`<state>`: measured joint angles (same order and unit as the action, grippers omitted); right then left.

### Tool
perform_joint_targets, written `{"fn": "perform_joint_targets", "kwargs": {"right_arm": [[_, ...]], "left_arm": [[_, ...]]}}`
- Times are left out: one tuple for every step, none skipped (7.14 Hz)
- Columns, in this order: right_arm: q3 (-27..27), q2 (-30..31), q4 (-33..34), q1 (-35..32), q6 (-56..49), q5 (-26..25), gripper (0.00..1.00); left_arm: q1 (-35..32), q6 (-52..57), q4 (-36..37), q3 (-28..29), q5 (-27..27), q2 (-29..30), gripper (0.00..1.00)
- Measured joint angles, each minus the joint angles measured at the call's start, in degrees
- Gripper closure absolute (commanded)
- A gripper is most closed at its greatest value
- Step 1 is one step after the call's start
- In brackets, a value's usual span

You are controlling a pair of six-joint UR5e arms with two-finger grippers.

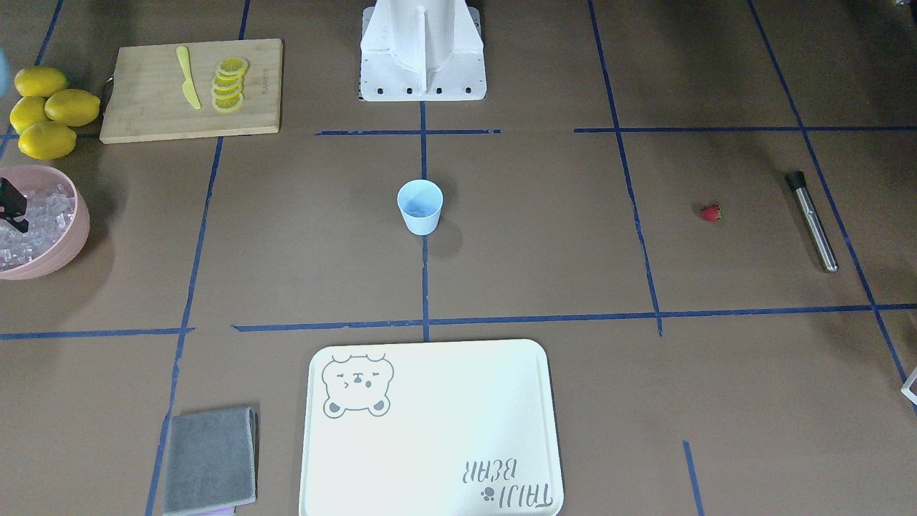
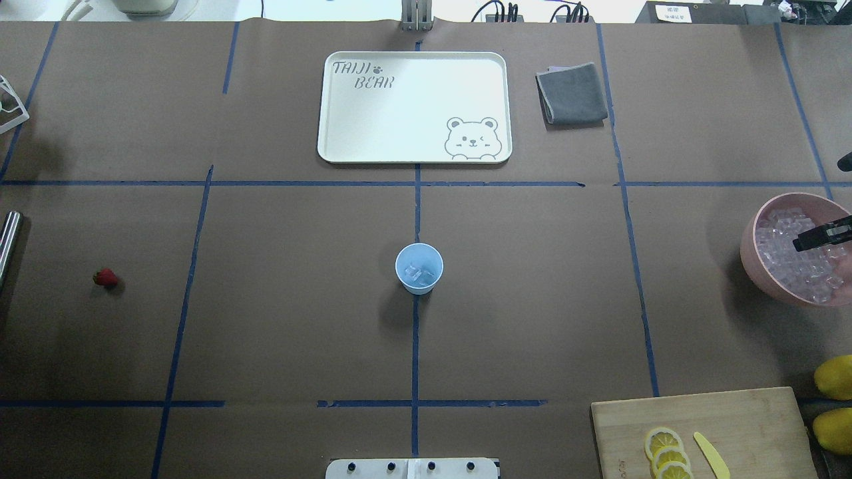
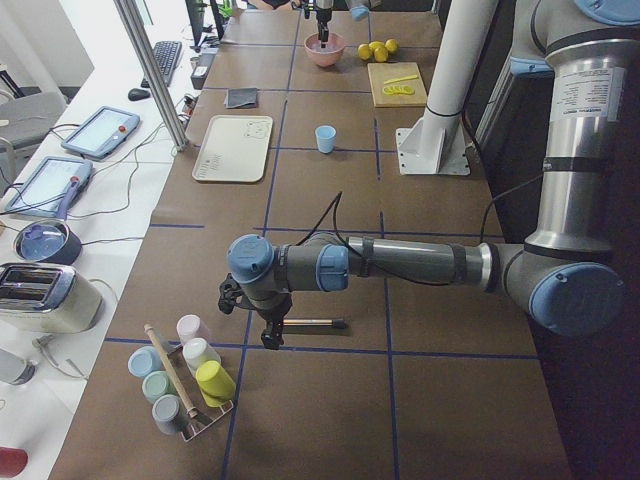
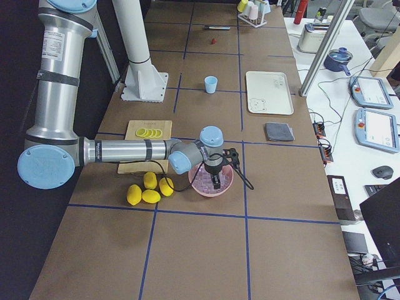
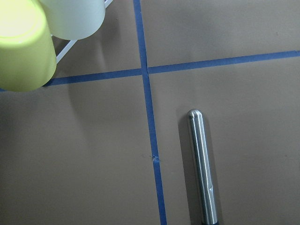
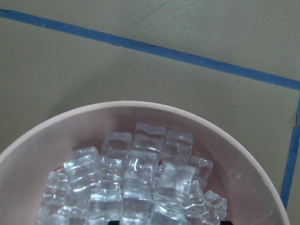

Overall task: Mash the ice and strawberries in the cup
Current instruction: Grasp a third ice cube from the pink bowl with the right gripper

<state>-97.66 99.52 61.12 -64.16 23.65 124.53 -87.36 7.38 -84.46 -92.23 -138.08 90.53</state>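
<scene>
**Table** (image 2: 299, 319): brown covering with a blue tape grid; it carries every item below.

**Tray** (image 2: 413, 113): cream, bear print, on the far side from the robot.

**Pink bowl** (image 2: 749, 256): on the robot's right, heaped with ice (image 6: 136, 187).

**Right end effector** (image 2: 802, 243): hangs over the bowl's ice. Its fingers are apart.

**Left end effector** (image 3: 268, 338): above the steel muddler (image 5: 202, 168). Its finger state cannot be told.

**Muddler**: lies flat at the robot's far left. Judged smooth and apt to roll, so take it across the shaft.

**Cup** (image 2: 419, 268): pale blue, upright at the table's centre on the tape line, with a few ice cubes inside. Probably light and easily tipped, so steady it by the wall during mashing.

**Strawberry** (image 2: 105, 277): lies on the table near the muddler and well apart from the cup. Likely soft and easily bruised, so pinch it gently across the body.

**Ice cubes**: hard and probably wet and slippery. Grip them across flat faces.
</scene>
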Motion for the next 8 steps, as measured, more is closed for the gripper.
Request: {"fn": "perform_joint_targets", "kwargs": {"right_arm": [[0.0,0.0,0.1,0.0,-0.2,0.2,0.98],[0.0,0.0,0.1,0.0,-0.3,0.2,0.98],[-0.2,0.1,0.1,0.0,-0.4,0.3,0.99],[-0.9,0.0,0.3,-0.4,-0.4,0.5,0.98],[-3.0,-0.4,2.3,-1.4,-0.4,1.5,0.98],[-6.7,-2.5,8.4,-2.8,-0.3,3.1,0.97],[-10.9,-7.1,17.8,-3.5,-0.1,4.3,0.96],[-14.0,-13.3,27.6,-3.3,0.3,4.7,0.95]], "left_arm": [[0.0,0.0,0.0,0.0,0.0,0.0,0.0],[0.0,0.0,0.0,0.0,0.0,0.0,0.0],[0.0,0.0,0.0,0.0,0.0,0.0,0.0],[0.0,0.0,0.0,0.0,0.0,0.0,0.0],[0.0,0.0,0.0,0.0,0.0,0.0,0.0],[0.0,0.0,0.0,0.0,0.0,0.0,0.0],[0.0,0.0,0.0,-0.1,0.0,0.1,0.0],[0.0,0.0,0.0,-0.1,0.0,0.1,0.0]]}}
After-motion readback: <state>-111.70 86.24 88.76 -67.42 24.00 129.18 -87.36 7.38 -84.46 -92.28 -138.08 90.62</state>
